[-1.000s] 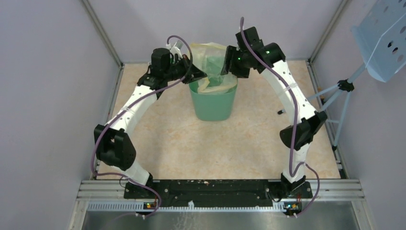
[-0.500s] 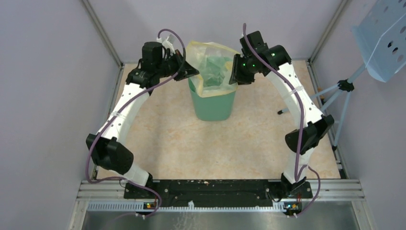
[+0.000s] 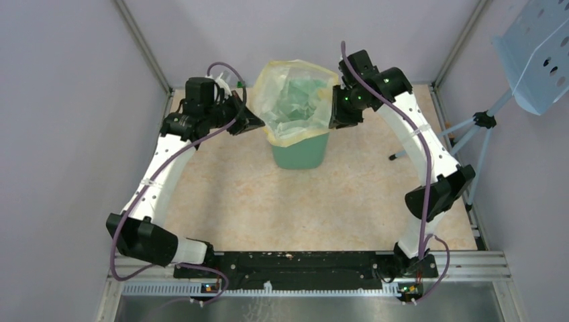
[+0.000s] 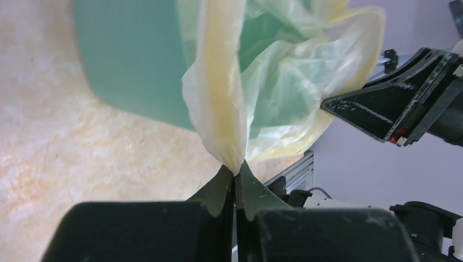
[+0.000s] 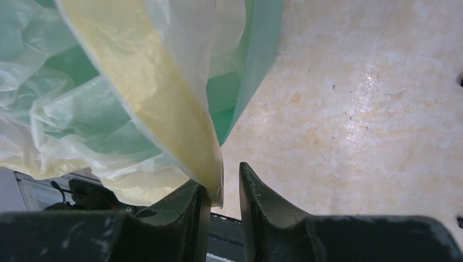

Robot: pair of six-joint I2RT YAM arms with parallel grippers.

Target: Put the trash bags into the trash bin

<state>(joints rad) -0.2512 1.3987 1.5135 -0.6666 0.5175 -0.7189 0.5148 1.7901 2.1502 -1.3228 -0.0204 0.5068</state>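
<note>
Three lilac walls (image 3: 64,100) enclose beige table (image 3: 268,208) and bin (image 3: 300,155).

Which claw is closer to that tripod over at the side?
Right. The right gripper sits at the bag edge facing the tripod; the left gripper is across the bag, farther away.

Robot lab cell, plain walls (image 3: 60,134), aluminium rails (image 3: 470,263), tripod light panel (image 3: 540,54)

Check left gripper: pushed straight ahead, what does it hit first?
Left gripper pinches the trash bag; straight ahead it bunches that film, then probably meets the trash bin wall. Depth unclear.
</note>
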